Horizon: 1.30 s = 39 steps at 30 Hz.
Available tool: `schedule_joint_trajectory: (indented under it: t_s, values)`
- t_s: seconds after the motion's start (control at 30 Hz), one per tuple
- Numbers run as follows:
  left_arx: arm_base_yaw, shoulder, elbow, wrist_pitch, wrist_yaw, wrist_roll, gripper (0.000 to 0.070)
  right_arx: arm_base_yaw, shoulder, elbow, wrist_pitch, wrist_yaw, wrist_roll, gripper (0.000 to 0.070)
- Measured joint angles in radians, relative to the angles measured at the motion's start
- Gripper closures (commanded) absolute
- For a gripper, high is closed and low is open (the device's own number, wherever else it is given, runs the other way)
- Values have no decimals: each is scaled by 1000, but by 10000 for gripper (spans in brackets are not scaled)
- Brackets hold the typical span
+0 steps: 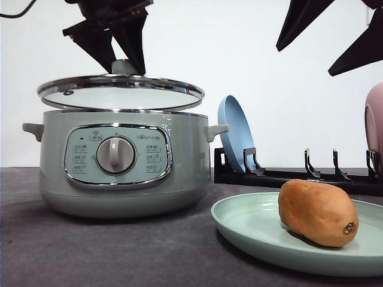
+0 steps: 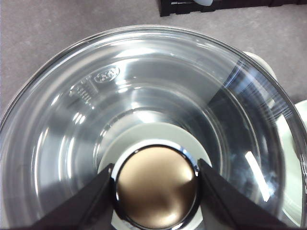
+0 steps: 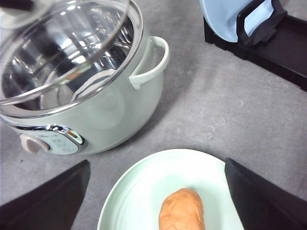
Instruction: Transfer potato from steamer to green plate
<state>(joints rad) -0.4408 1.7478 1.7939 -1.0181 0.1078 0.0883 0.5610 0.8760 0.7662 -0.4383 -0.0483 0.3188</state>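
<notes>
The orange-brown potato (image 1: 317, 212) (image 3: 182, 211) lies on the pale green plate (image 1: 251, 230) (image 3: 139, 191) at the front right. My right gripper (image 1: 304, 61) (image 3: 157, 165) hangs open well above it, holding nothing. The sage-green steamer (image 1: 119, 179) (image 3: 110, 110) stands at the left. Its glass lid (image 1: 119, 92) (image 2: 144, 86) (image 3: 62, 43) hovers just over the pot's rim, slightly tilted. My left gripper (image 1: 124, 63) (image 2: 156, 187) is shut on the lid's knob (image 2: 156, 184). Through the glass the pot's shiny inside shows nothing in it.
A black dish rack (image 1: 299, 177) (image 3: 268, 48) runs along the back right, with a blue plate (image 1: 235, 134) (image 3: 225, 17) upright in it and a pink plate (image 1: 375, 119) at the right edge. Grey tabletop (image 1: 119, 251) lies between steamer and green plate.
</notes>
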Motion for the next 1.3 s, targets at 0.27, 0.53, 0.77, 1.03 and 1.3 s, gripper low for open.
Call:
schedule_joint_trajectory:
  t_s: [0.27, 0.53, 0.77, 1.03, 1.3]
  values:
    - [0, 12, 0, 5, 0, 0, 698, 0, -3, 0, -6, 5, 0, 133]
    - [-1, 33, 0, 5, 0, 0, 698, 0, -3, 0, -7, 24, -1, 133]
    - [-6, 41, 0, 5, 0, 0, 698, 0, -3, 0, -7, 26, -1, 133]
    - [-7, 48, 2, 3, 0, 1, 698, 0, -3, 0, -7, 26, -1, 133]
    - [-12, 72, 24, -12, -4, 4, 698, 0, -3, 0, -6, 23, -1, 133]
